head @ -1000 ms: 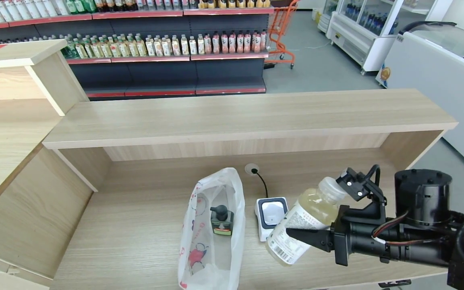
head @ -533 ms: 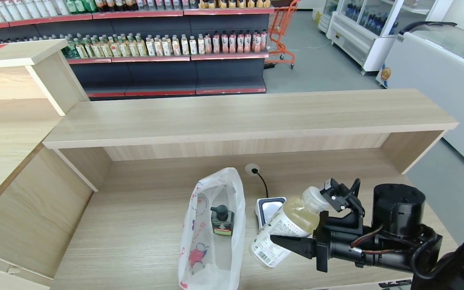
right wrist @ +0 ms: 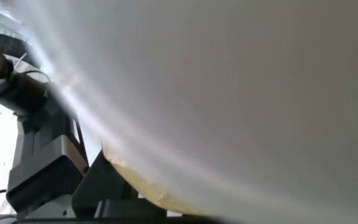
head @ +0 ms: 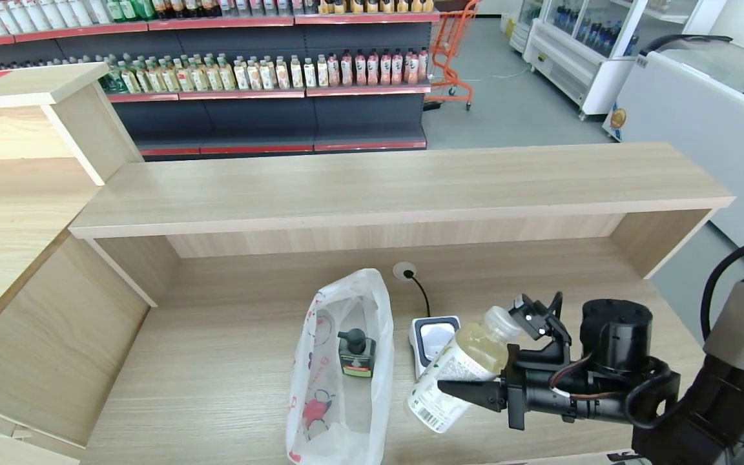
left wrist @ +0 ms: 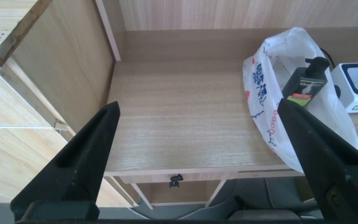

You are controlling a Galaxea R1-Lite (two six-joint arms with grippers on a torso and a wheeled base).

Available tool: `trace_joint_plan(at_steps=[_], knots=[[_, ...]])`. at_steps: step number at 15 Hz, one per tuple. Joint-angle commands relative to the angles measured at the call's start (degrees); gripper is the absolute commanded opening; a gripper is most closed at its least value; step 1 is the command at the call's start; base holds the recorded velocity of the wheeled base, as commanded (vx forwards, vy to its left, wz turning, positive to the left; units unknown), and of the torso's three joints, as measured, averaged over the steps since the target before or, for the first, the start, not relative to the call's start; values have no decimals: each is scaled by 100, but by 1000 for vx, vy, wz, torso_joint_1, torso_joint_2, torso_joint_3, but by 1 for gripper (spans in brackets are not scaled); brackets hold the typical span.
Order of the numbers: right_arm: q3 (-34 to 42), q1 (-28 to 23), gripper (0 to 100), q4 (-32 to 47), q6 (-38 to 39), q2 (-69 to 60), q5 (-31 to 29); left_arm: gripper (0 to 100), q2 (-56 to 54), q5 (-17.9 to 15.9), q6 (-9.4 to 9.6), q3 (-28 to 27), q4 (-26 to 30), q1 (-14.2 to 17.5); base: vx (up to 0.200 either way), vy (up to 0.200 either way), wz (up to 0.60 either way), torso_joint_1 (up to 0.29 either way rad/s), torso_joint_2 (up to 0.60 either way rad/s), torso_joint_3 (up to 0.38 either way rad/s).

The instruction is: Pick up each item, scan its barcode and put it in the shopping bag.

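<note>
My right gripper [head: 469, 387] is shut on a clear bottle of pale yellow drink [head: 454, 374] with a white label. The bottle hangs tilted, cap up and to the right, just above and in front of the white barcode scanner [head: 432, 339] on the counter. Left of the scanner lies the white plastic shopping bag [head: 320, 387], mouth open, with a dark pump bottle [head: 355, 354] inside. The right wrist view is filled by the bottle's pale cap [right wrist: 229, 93]. My left gripper [left wrist: 197, 162] stands open above the counter's near left part, with the shopping bag [left wrist: 272, 106] and pump bottle [left wrist: 306, 81] off to one side.
The work counter [head: 217, 361] sits in a wooden recess with a raised shelf [head: 398, 181] behind and a side wall [head: 55, 342] on the left. The scanner's black cable [head: 420, 290] runs to a hole at the back. Store shelves and freezers stand beyond.
My right arm has carried the bottle down and to the left, from right of the scanner to over its front edge. The bag and pump bottle have stayed put.
</note>
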Motion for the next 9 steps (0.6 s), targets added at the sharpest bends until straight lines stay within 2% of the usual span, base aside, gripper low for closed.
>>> trace_joint_plan(at_steps=[1,9], knots=[[-479,-148,0,440,93,235,38,100,-1,0,-2,0,1,-2,0,0,0,0,0,0],[-1666,591,0,792,41,797,55,100,-1,0,-2,0,1,-2,0,0,0,0,0,0]])
